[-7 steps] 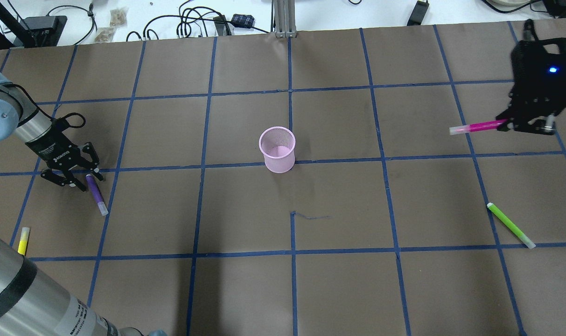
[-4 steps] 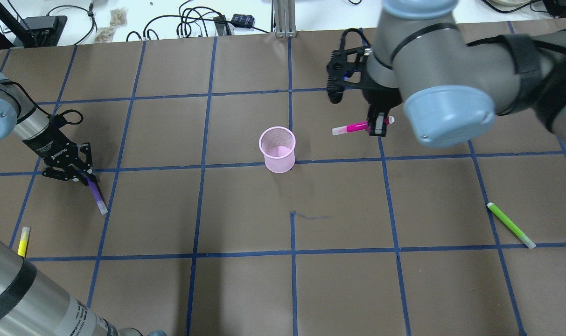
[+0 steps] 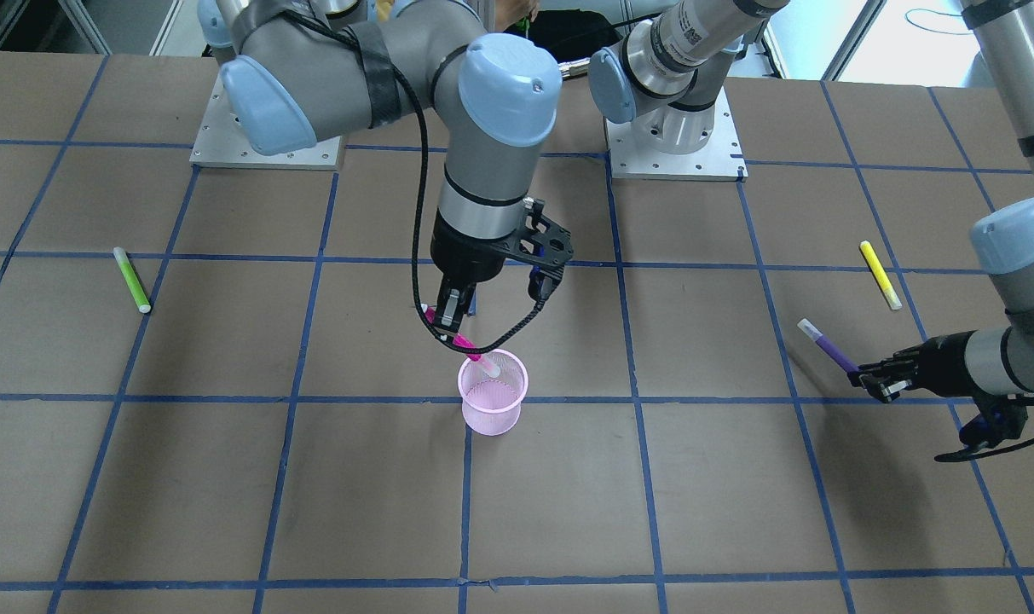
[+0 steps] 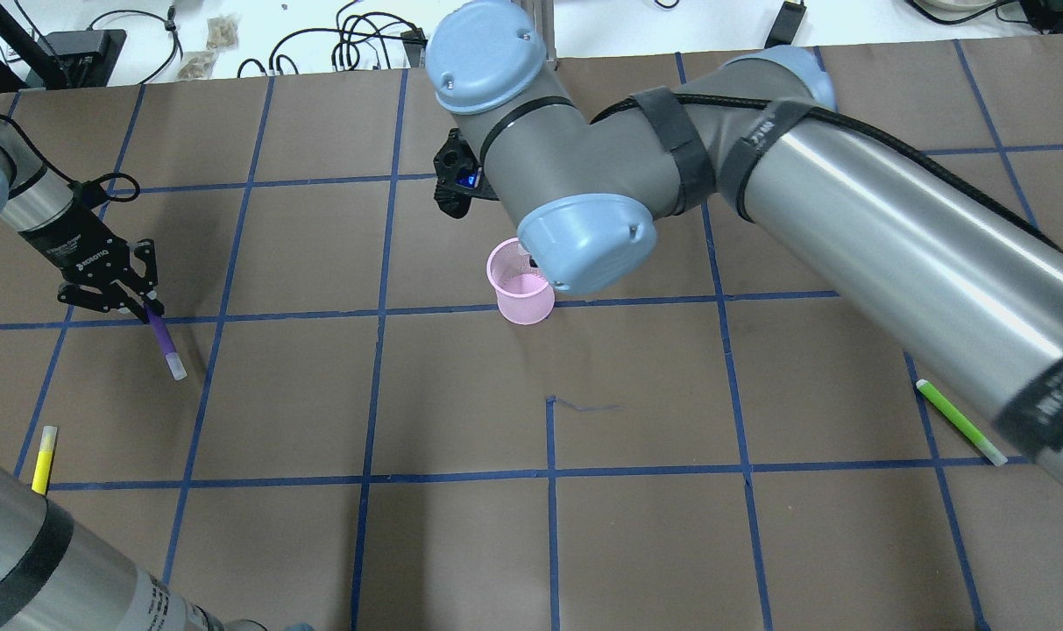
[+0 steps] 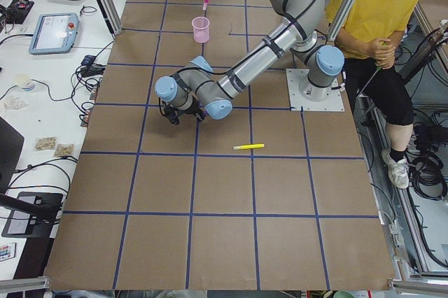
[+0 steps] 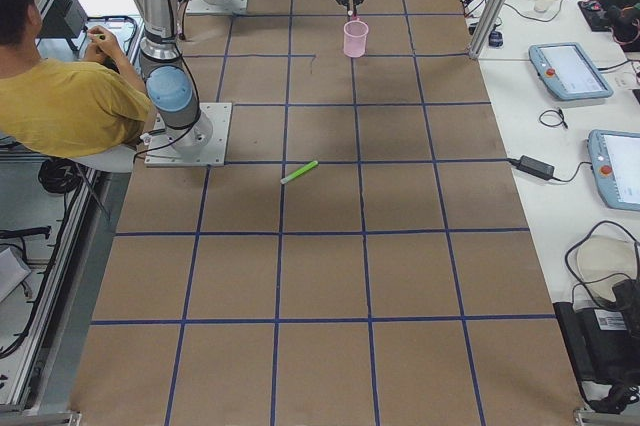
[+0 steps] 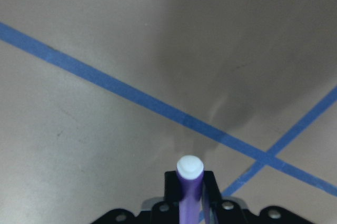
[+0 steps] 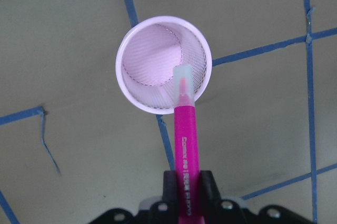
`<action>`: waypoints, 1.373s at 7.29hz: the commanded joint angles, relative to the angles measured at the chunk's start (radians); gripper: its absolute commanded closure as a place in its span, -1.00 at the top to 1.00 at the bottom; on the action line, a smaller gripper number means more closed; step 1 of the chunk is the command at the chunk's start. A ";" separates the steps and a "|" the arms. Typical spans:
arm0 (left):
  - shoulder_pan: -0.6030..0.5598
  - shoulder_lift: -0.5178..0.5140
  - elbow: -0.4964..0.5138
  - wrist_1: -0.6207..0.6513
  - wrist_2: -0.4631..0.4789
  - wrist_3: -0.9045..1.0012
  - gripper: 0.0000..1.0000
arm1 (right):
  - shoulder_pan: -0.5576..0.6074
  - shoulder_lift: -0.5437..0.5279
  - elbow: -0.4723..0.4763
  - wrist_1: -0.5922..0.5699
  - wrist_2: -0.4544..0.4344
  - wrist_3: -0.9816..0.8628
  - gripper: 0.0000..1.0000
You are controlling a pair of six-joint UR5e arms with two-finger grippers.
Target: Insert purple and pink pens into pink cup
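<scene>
The pink mesh cup (image 3: pixel 493 396) stands upright mid-table; it also shows in the overhead view (image 4: pixel 520 282). My right gripper (image 3: pixel 447 320) is shut on the pink pen (image 3: pixel 461 343), tilted with its clear cap at the cup's rim. In the right wrist view the pen (image 8: pixel 186 140) points down at the cup's mouth (image 8: pixel 163 71). The arm hides this gripper in the overhead view. My left gripper (image 4: pixel 137 302) is shut on the purple pen (image 4: pixel 161 342), held cap-down just above the table, far from the cup. The purple pen also shows in the front view (image 3: pixel 828 348).
A green pen (image 4: pixel 960 422) lies on the table on my right side. A yellow pen (image 4: pixel 44 458) lies near my left arm's base. A person in a yellow shirt (image 5: pixel 378 11) sits behind the robot.
My right arm swept in from the far right with the pink pen to over the cup. My left gripper shut on the purple pen and lifted it off the table.
</scene>
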 commanded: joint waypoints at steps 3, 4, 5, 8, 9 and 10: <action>-0.090 0.097 0.024 -0.007 0.030 0.001 -1.00 | 0.033 0.066 -0.035 0.105 -0.085 0.126 -0.94; -0.116 0.133 0.023 -0.012 0.032 0.003 -1.00 | 0.045 0.068 -0.035 0.142 -0.085 0.126 -0.88; -0.139 0.157 0.023 -0.013 0.030 0.003 -1.00 | 0.053 0.072 -0.035 0.135 -0.085 0.126 -0.58; -0.170 0.215 0.021 -0.039 0.029 -0.002 -1.00 | -0.002 0.056 -0.056 0.124 -0.102 0.087 1.00; -0.193 0.232 0.021 -0.039 0.025 -0.004 -1.00 | -0.073 0.005 -0.056 0.130 -0.080 0.084 0.86; -0.223 0.258 0.023 -0.036 0.007 -0.005 -1.00 | -0.156 -0.044 -0.061 0.132 -0.019 0.071 0.85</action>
